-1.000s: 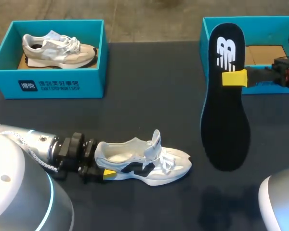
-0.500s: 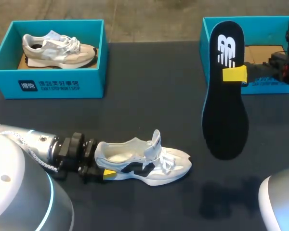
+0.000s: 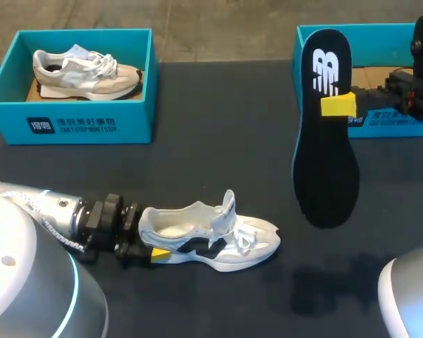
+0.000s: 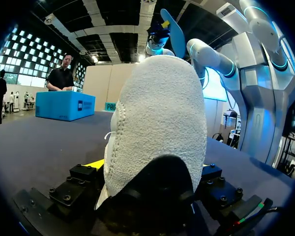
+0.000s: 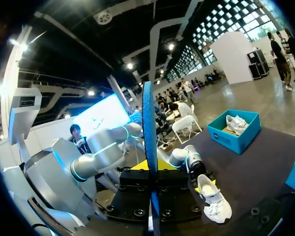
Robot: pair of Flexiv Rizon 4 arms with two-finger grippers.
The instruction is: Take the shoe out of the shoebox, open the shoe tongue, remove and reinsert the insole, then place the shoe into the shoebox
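The right gripper (image 3: 336, 105) is clamped on the black insole (image 3: 327, 155). In the right wrist view the insole (image 5: 148, 147) stands edge-on between the two fingers, which are pinched narrow against its faces. The grip is near the logo end. That end points up, and the long toe end hangs down over the dark table (image 3: 218, 141), seemingly clear of it, judging by the shadow lower down.

The left gripper (image 3: 151, 253) is closed on the heel of the white sneaker (image 3: 211, 236). In the left wrist view the heel (image 4: 157, 128) fills the space between the finger blocks. The sneaker rests on its sole on the table with its toe pointing right. Its tongue (image 3: 229, 204) is pulled upright and the mouth is open.

By my reading, the shoe is out of its box, the tongue is open and the insole is removed. Still to come are putting the insole back in and returning the shoe to the right shoebox (image 3: 388, 127), which shows only its cardboard floor. The left shoebox (image 3: 70, 123) holds a beige sneaker (image 3: 84, 70).

The right arm comes in level from the right edge, with its wrist over the right shoebox's front wall and its fingers pointing left. The left arm lies low along the table from the lower left corner, in line with the sneaker.
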